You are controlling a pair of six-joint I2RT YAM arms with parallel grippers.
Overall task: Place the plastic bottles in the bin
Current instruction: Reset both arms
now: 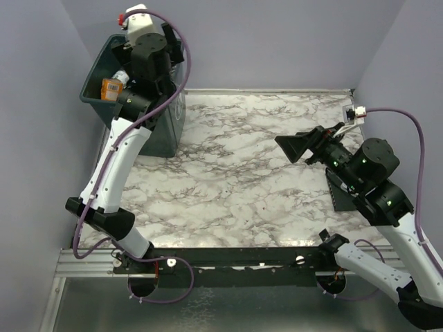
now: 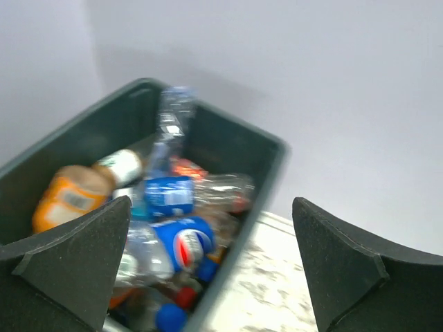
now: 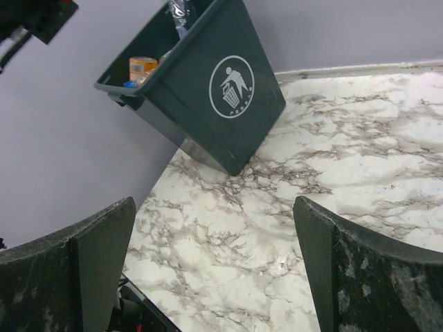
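Starting with the right end effector point(image 3: 214, 207), nearest the arm bases: spread wide, grips nothing, hangs above the right side of the marbled tabletop point(image 1: 263, 194), faces across it toward the bin point(image 3: 187, 117). Well apart from the bin, so little risk on that side.

Further out, to the left end effector point(image 2: 212, 207), poised over the bin's open top at the far left corner: fingers point(image 2: 76, 263) just as wide, nothing between them. Looks down onto a heap of plastic bottles point(image 2: 183, 245), all those in view lying inside the bin. Blue-labelled ones in the middle, an orange bottle point(image 2: 69, 197) against the left wall of the bin, one clear bottle point(image 2: 173, 111) standing taller than the far rim. Wrist picture blurred, so cannot tell finer detail.

Judging from that, seems close to finished. Main danger from here: drawing the left arm point(image 1: 114, 173) back too low and catching the rim with a finger or the purple cable point(image 1: 187, 62), which could drag or tip the bin and spill the load. Also: brushing the tall clear bottle and flicking it over the far rim, down between bin and wall point(image 1: 277, 34), likely out of reach
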